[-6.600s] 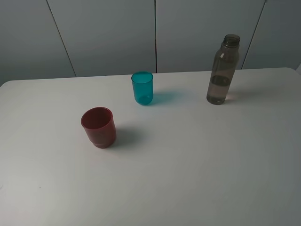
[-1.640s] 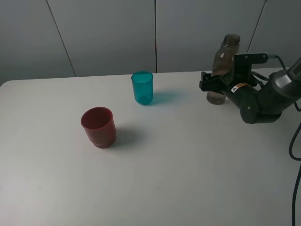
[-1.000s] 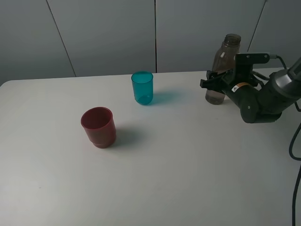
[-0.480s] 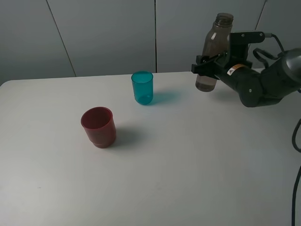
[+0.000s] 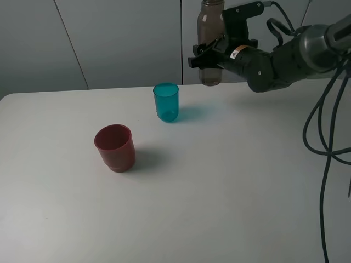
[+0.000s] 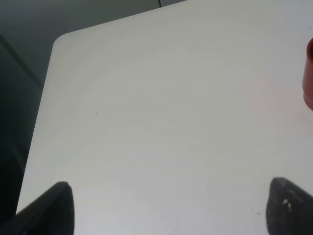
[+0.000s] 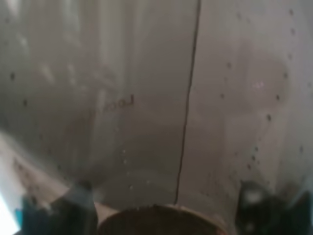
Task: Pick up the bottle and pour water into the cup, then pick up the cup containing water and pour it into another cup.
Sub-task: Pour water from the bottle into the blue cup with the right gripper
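My right gripper (image 5: 207,57) is shut on the smoky grey-brown bottle (image 5: 210,33) and holds it upright in the air, above and to the right of the teal cup (image 5: 166,102). In the right wrist view the bottle (image 7: 156,98) fills the frame, with water in its lower part. The teal cup stands at the back middle of the table. The dark red cup (image 5: 115,148) stands in front of it, to the left, and its edge (image 6: 308,73) shows in the left wrist view. My left gripper (image 6: 171,210) is open over bare table, well clear of the red cup.
The white table (image 5: 230,186) has a rounded back-left corner (image 6: 61,41). Grey wall panels (image 5: 120,38) stand behind it. Black cables (image 5: 329,137) hang from the right arm along the right side.
My right gripper has lifted the bottle off the table and carried it up and to the left, toward the teal cup. Both cups stand where they were.
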Robot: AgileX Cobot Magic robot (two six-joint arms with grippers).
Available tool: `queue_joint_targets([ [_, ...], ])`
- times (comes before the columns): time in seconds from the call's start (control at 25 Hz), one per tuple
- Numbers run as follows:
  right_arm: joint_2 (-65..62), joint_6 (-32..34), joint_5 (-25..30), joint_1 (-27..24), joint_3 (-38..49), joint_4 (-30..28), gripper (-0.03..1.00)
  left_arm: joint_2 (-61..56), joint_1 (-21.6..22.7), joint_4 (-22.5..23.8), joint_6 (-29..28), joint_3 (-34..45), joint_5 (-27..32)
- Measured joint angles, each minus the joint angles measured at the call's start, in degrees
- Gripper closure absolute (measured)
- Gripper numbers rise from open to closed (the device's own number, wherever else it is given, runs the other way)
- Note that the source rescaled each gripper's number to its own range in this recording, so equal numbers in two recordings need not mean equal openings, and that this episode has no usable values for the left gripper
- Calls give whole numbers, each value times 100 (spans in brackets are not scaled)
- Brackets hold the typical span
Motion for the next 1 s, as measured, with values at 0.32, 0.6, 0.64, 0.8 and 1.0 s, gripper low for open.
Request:
queue_joint_targets([
  [0.32, 605, -1168, 172, 86, -480, 29, 92, 0, 0, 0, 0, 0, 0],
  [0.6, 675, -3238, 259, 316, -513, 1369, 92, 0, 0, 0, 0, 0, 0],
  [0.64, 675, -3524, 259, 365, -513, 1563, 92, 0, 0, 0, 0, 0, 0],
  [0.8, 675, -4283, 259, 427, -526, 2132, 92, 0, 0, 0, 0, 0, 0],
  [1.0, 675, -5406, 259, 443, -539, 2477, 92, 0, 0, 0, 0, 0, 0],
])
